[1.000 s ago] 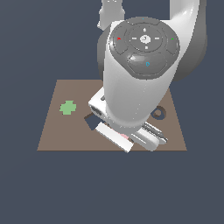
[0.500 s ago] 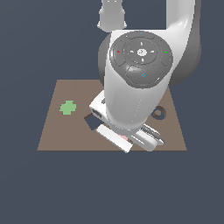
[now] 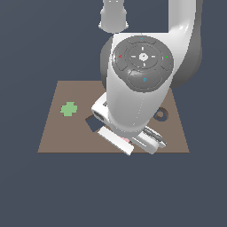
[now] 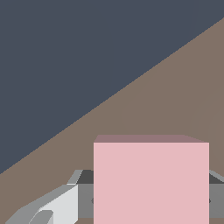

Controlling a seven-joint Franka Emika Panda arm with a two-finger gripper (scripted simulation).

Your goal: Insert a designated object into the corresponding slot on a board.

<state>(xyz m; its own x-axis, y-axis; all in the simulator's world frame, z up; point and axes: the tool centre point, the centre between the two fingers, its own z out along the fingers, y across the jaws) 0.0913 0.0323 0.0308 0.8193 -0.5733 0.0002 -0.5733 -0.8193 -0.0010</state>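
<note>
Little has shifted over the last second: the claw (image 4: 151, 199) still grips the pink tile (image 4: 151, 183) low over the board (image 3: 57, 133), lower centre, beside the slot (image 3: 91, 123), uninserted.

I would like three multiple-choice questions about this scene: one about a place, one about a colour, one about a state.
1. Where on the board is the green cross?
A. toward the exterior view's left
B. toward the exterior view's right
C. under the arm

2. What colour is the tile in the wrist view?
A. green
B. light pink
C. white

3. What is the state of the slot?
A. filled by the tile
B. covered by the green cross
C. still empty where it shows

Answers:
1. A: the cross lies near the board's left part in the exterior view, clear of the arm.
2. B: a pink square fills the space between the fingers.
3. C: its visible part is dark, and the tile sits at the gripper.
</note>
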